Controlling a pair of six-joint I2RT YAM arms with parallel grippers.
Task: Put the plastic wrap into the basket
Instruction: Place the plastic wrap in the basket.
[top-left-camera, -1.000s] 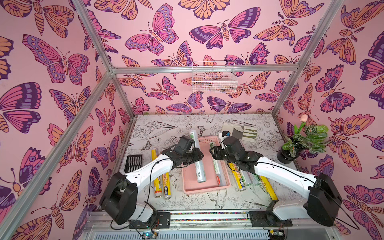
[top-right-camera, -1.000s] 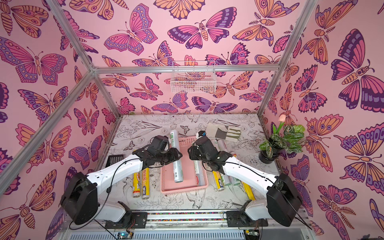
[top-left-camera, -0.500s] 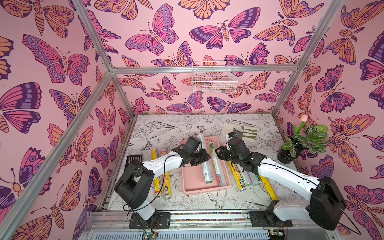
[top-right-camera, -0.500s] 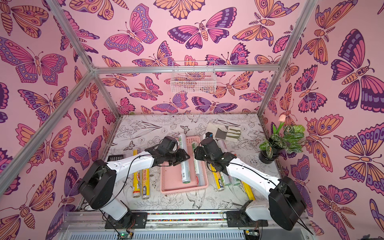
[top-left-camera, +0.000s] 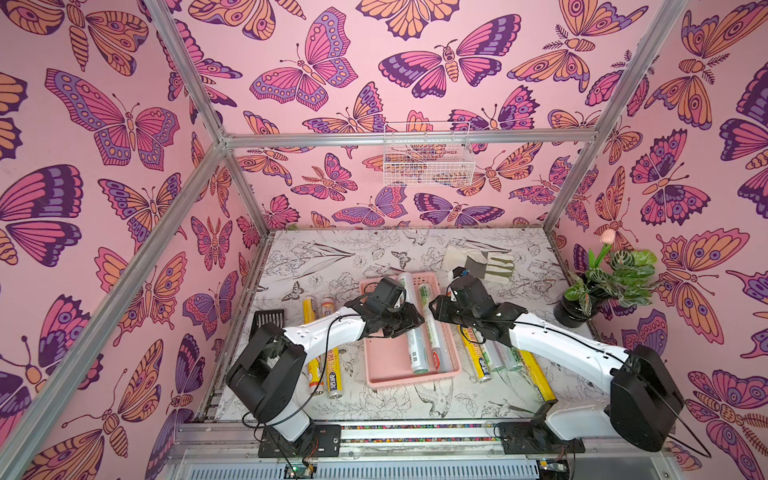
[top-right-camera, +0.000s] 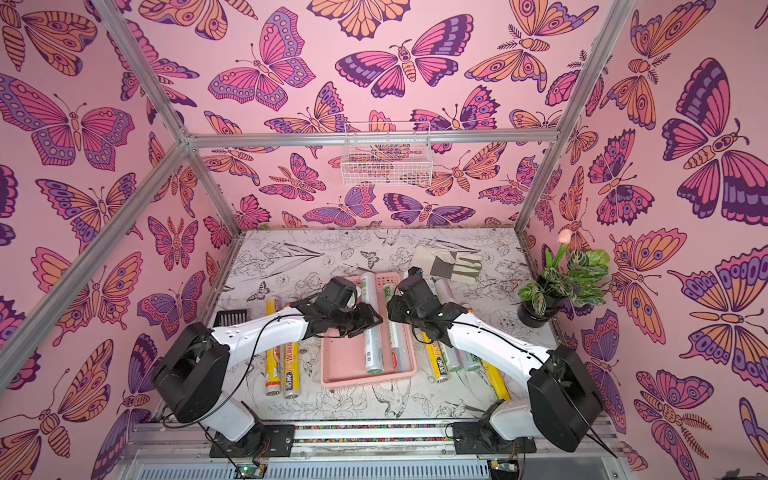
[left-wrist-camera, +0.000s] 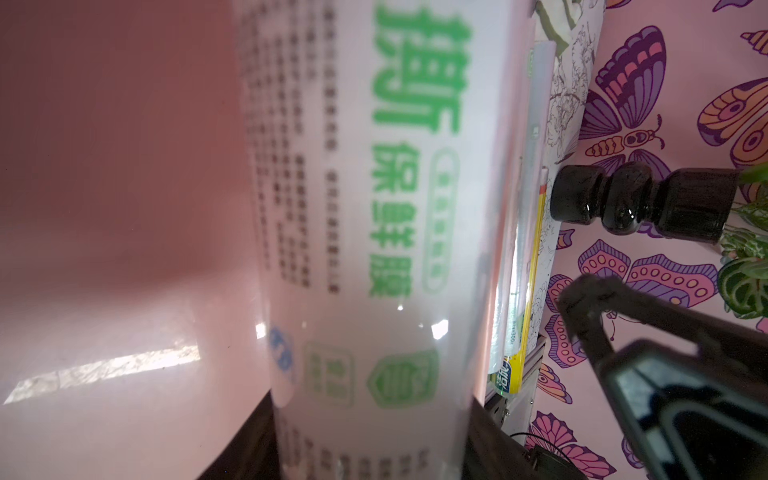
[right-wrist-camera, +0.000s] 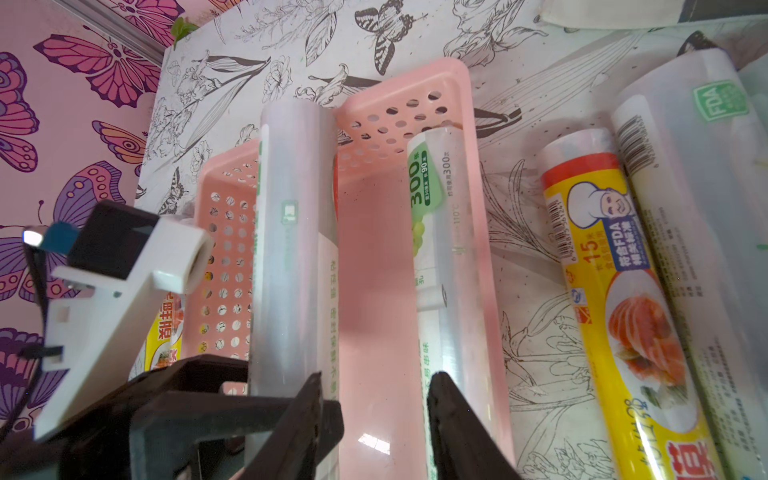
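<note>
Lying near-to-far on the table (top-left-camera: 353, 253), every roll of plastic wrap has its long axis parallel to the long sides of the pink basket (top-left-camera: 409, 380). Nearest, on the basket's left, two yellow rolls (top-left-camera: 334, 380) rest side by side. On its right sits a row of four (top-left-camera: 480, 365), yellow on the outside and clear between.

Two clear, green-printed rolls are in the basket. The left gripper (left-wrist-camera: 370, 440) is clamped on the held roll (top-left-camera: 417, 353), and the left wrist view shows a dark finger on each side of it. This roll's near end sits low by the near wall, and its far end pokes out past the far rim. The second roll (top-left-camera: 437, 345) lies along the right-hand wall, wholly inside.

The right gripper (right-wrist-camera: 380, 415) hangs over the basket with its fingers moderately apart. Only pink floor shows between them, and it grips nothing.

Farther back, a grey-white glove (top-left-camera: 478, 264) lies on the table and a potted plant (top-left-camera: 611, 278) stands at the right edge. A white wire basket (top-left-camera: 428, 162) hangs on the rear wall.
</note>
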